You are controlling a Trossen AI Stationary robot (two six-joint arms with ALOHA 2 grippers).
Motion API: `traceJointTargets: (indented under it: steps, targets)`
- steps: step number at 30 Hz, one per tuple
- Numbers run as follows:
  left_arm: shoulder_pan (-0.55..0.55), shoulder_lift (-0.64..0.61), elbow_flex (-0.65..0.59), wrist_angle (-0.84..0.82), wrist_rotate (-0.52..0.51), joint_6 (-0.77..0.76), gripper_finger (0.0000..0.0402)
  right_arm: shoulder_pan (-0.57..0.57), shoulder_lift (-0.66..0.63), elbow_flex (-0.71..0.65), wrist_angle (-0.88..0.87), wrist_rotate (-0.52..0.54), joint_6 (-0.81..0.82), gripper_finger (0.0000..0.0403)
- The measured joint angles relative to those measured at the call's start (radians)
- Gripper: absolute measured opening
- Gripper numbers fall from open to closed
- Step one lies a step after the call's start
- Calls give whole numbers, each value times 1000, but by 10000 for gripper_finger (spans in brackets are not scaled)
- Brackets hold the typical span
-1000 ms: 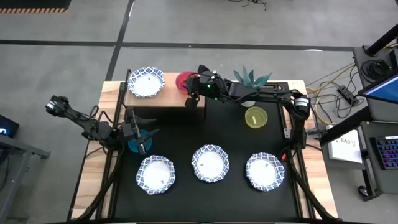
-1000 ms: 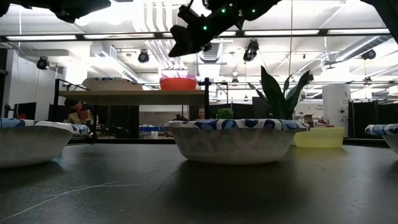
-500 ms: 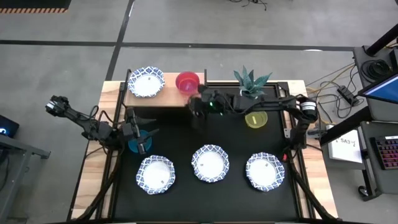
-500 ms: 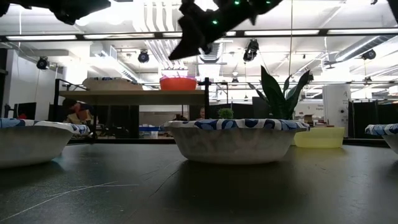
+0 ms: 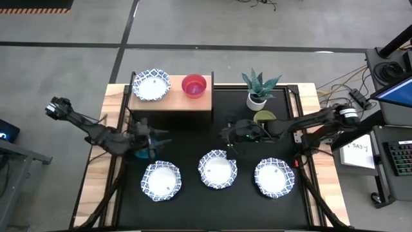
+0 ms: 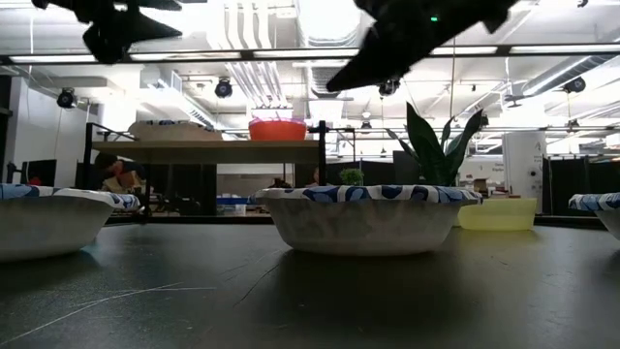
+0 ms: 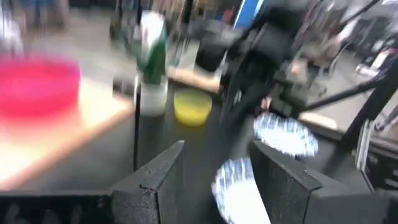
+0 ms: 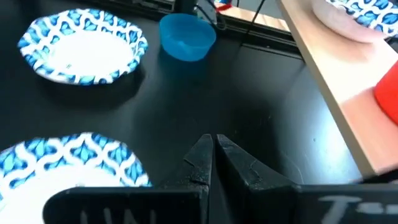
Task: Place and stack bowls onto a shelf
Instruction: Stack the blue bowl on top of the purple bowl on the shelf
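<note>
The wooden shelf (image 5: 170, 102) carries one blue-rimmed white bowl (image 5: 151, 85) and the red bowl (image 5: 194, 85), each resting on its base. Three more blue-rimmed bowls (image 5: 161, 180) (image 5: 217, 169) (image 5: 275, 178) stand in a row near the table's near edge. The yellow-green bowl (image 5: 262, 118) is partly hidden under my right arm. A small blue bowl (image 5: 138, 152) sits on the table at the left. My left gripper (image 5: 151, 138) hovers open just above the blue bowl. My right gripper (image 5: 228, 135) is shut in the air above the tabletop just beyond the middle bowl, holding nothing (image 8: 214, 155).
A white pot with a green plant (image 5: 257, 90) stands at the far edge, right of the shelf. Bare black tabletop (image 5: 251, 151) lies between the shelf and the row of bowls. The shelf has bare board (image 5: 172, 95) between its two bowls.
My right gripper has drawn back from the red bowl on the shelf, moving toward the near edge and to the right until it is over the tabletop just beyond the middle bowl. The red bowl has stayed on the shelf. My left gripper has shifted a little over the blue bowl.
</note>
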Motion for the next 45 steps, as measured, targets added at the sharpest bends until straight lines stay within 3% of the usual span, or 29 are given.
traceJointTargets:
  steps: [4, 9, 13, 17, 20, 31, 38, 45]
  targets:
    - [1, 128, 106, -310, 61, -343, 164, 18, -77, -74, 17, 0, -7, 9]
    - [6, 329, 307, -833, 223, -787, 164, 20, -147, -152, 82, -6, -10, 9]
    - [7, 494, 417, -1101, 387, -910, 164, 20, -166, -176, 101, -7, -6, 9]
    - [15, 597, 446, -1128, 547, -904, 164, 23, -157, -178, 100, -8, -2, 9]
    - [21, 640, 443, -1128, 596, -912, 164, 24, -149, -178, 99, -8, -2, 9]
    - [116, 663, 418, -1132, 548, -854, 160, 26, -148, -178, 99, -11, -1, 9]
    - [199, 620, 292, -1061, 569, -821, 146, 31, -144, -178, 83, -11, 10, 9]
    - [207, 550, 188, -910, 576, -820, 129, 33, -144, -178, 79, -11, 9, 9]
